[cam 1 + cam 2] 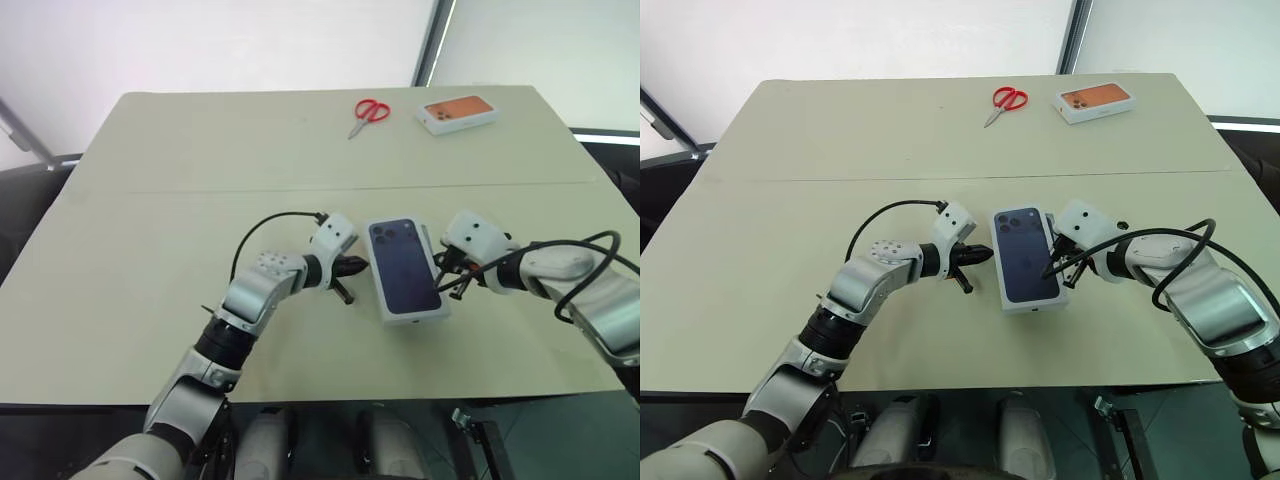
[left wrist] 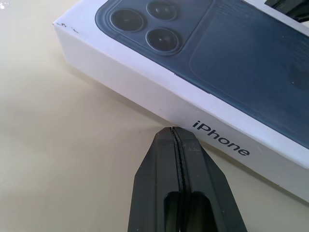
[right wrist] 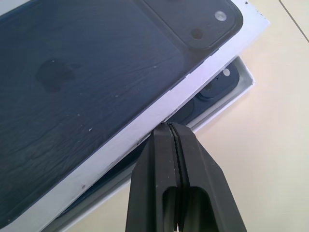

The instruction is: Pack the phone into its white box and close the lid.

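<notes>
Black end effectors (image 1: 352, 268) (image 1: 452, 272) closed, empty

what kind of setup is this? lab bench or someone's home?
Probably a lab or test bench, not a home: one bare beige table against plain white wall panels, with only staged props on it: the lid over the white box, red scissors, and a second, orange-topped box.

You see the right gripper (image 3: 175, 126), fingers pressed together, tip against the lid's (image 3: 96, 87) white side wall; the lid sits askew over the white box (image 3: 240, 87), the phone (image 3: 212, 92) showing at the uncovered corner.
</notes>
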You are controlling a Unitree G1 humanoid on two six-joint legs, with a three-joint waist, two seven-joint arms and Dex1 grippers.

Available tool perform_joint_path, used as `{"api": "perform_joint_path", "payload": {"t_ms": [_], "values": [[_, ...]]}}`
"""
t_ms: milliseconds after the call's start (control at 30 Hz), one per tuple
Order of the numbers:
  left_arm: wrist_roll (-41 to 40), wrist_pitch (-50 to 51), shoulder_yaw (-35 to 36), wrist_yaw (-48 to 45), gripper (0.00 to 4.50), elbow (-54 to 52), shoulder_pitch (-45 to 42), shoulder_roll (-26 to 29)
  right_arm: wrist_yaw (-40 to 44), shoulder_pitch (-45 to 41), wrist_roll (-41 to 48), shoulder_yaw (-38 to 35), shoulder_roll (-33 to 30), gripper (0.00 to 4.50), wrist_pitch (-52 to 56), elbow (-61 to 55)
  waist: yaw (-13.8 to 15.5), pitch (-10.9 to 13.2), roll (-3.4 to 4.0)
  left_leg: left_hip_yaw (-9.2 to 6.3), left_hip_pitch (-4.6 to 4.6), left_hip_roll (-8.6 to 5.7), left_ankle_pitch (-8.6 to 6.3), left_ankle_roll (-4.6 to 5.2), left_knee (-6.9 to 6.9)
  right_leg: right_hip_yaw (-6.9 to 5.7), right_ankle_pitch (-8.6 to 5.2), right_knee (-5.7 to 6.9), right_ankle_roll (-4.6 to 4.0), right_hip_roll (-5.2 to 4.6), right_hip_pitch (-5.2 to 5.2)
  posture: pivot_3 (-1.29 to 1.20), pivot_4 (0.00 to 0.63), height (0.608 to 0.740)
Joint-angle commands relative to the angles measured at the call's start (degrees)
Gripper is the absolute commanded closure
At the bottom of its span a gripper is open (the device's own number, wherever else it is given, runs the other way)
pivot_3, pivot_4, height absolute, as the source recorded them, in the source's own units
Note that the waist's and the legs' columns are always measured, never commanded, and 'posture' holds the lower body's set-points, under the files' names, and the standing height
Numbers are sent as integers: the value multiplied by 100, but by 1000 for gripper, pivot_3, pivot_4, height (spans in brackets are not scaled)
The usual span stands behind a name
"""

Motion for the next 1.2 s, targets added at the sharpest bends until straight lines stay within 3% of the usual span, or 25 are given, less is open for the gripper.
{"api": "perform_joint_path", "payload": {"t_ms": [33,733,1200], "values": [[-74,-206,122,34,4500,-63,-207,-191,65,-4,-44,-236,65,4488,-27,-210,0,0,0,0,0,0,0,0,0,0,0,0,0,0,0,0,150,697],[104,-472,-43,-47,4500,504,-531,-508,106,111,-285,-412,80,4488,54,-29,1,0,0,0,0,-1,1,-2,0,0,0,0,0,0,0,0,150,697],[73,-137,21,-209,4500,221,-426,-33,46,-17,-428,-424,186,4488,86,98,-10,-1,1,0,2,-1,1,-2,0,-1,0,2,0,0,0,0,150,697]]}}
